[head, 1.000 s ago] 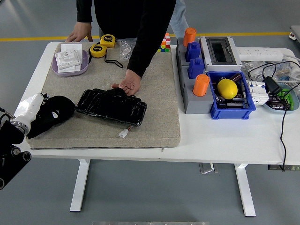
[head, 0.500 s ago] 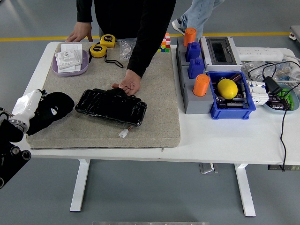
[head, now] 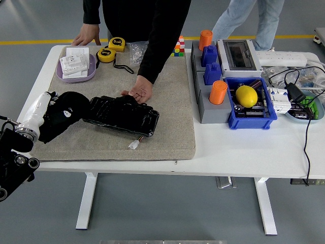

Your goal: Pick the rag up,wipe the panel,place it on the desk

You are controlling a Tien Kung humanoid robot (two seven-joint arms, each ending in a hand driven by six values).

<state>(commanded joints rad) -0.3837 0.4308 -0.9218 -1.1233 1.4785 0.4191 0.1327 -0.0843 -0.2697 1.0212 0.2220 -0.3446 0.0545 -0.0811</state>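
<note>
Left hand (head: pixel 63 113) grips black rag (head: pixel 51 127) at panel's (head: pixel 121 116) left end; person's hand (head: pixel 139 92) steadies panel; no legible writing.

**White desk on a grey workshop floor**

A white desk (head: pixel 244 152) with white legs stands on a smooth grey floor (head: pixel 167 213). A yellow line (head: pixel 40 42) painted on the floor runs behind the desk's far edge. A beige felt mat (head: pixel 167 101) covers the desk's left and middle part, reaching close to its near edge. Even, soft light falls from above, and faint shadows lie on the floor under the desk.
</note>
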